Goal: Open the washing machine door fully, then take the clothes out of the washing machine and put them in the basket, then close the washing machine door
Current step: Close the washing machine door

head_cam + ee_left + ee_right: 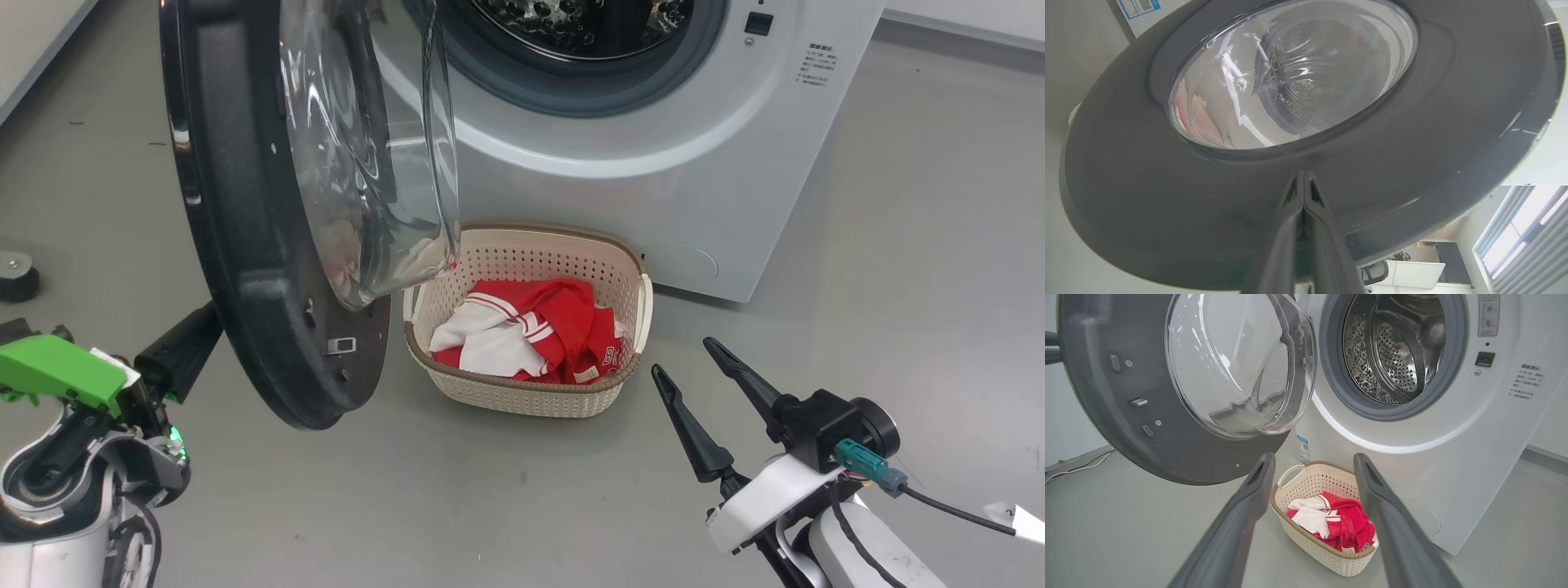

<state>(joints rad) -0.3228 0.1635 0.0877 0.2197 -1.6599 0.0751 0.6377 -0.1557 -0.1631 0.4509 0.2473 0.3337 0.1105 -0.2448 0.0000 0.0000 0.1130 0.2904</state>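
Smooth grey floor (898,204), the clothes (563,327) piled in the basket (531,400) right in front of the washing machine (653,163), beside the open washing machine door (245,245), left gripper (1303,179) pinched shut at its outer face, right gripper (682,357) spread wide near the basket.

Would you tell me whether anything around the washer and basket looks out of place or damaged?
Nothing stands out. The clothes lie inside the basket, which stands upright before the washing machine; the washing machine door hangs open and intact, and the drum looks empty.
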